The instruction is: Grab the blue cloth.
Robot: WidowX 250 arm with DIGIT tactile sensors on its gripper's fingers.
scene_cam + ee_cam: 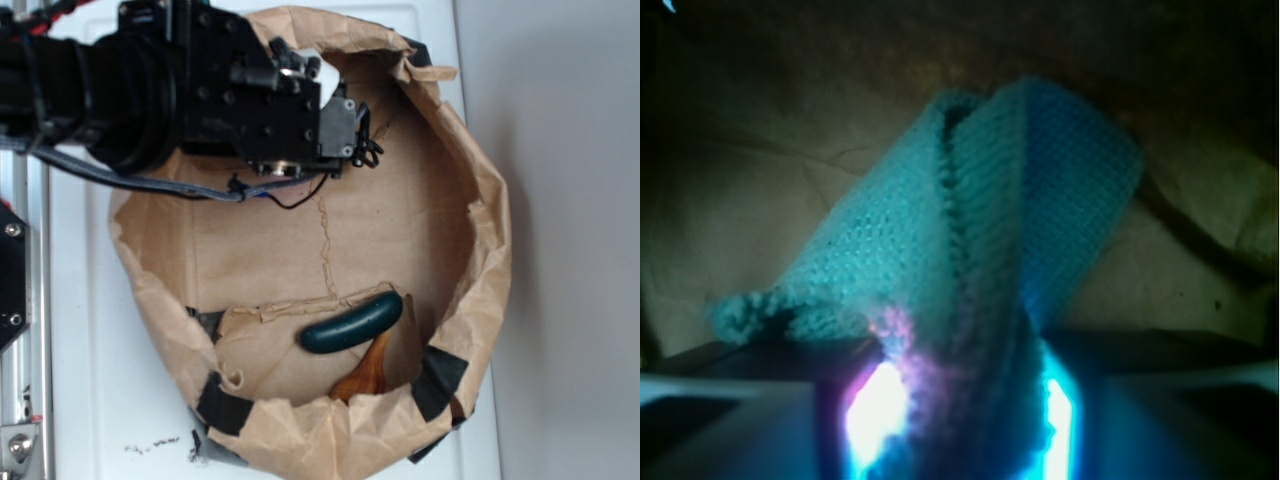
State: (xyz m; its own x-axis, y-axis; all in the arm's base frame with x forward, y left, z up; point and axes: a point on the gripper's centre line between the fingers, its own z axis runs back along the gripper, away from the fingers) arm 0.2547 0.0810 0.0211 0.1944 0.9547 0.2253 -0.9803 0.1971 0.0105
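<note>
Gripper (960,420) clamped on blue cloth (970,230), folds pinched between the fingers and hanging beyond them over brown paper (750,170).

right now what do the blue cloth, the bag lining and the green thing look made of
Blue cloth: soft knitted or terry fabric, matte, with visible looped rows and fuzzy edges. Bag lining: brown paper, matte, creased and torn at the rim, patched with black tape. Green thing: probably plastic or rubber, smooth with a slight sheen; I can't tell which.
</note>
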